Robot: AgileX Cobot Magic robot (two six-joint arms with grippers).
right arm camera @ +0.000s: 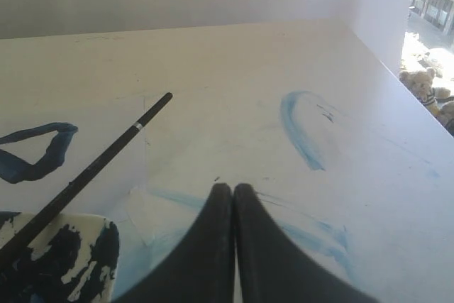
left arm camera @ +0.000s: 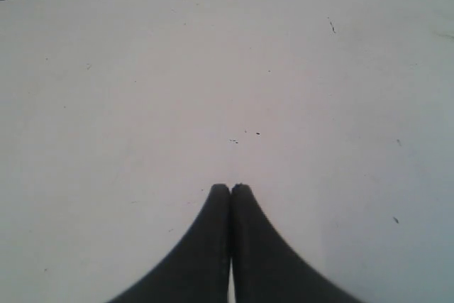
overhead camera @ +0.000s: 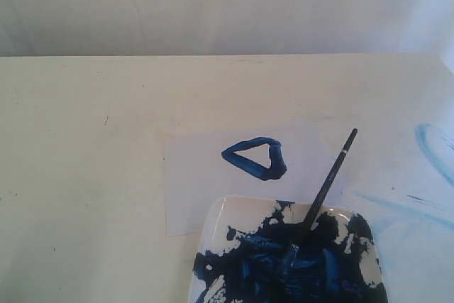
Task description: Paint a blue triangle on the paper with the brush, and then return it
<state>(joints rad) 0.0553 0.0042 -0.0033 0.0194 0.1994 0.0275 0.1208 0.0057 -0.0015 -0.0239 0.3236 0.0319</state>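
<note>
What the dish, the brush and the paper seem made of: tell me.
Dish: white and glossy, raised rim catching light; glazed ceramic or hard plastic, cannot tell which.
Brush: thin black handle, smooth, perhaps painted wood or plastic; the small silvery band looks metal.
Paper: thin, matte, pale sheet lying flat.

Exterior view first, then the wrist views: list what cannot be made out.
- Exterior view: the white square dish smeared with dark-blue paint is cut off by the bottom edge.
- Exterior view: the long black-handled brush has its bristles lost in the dish's dark paint.
- Right wrist view: the dark-blue painted triangle runs off the picture's edge.
</note>
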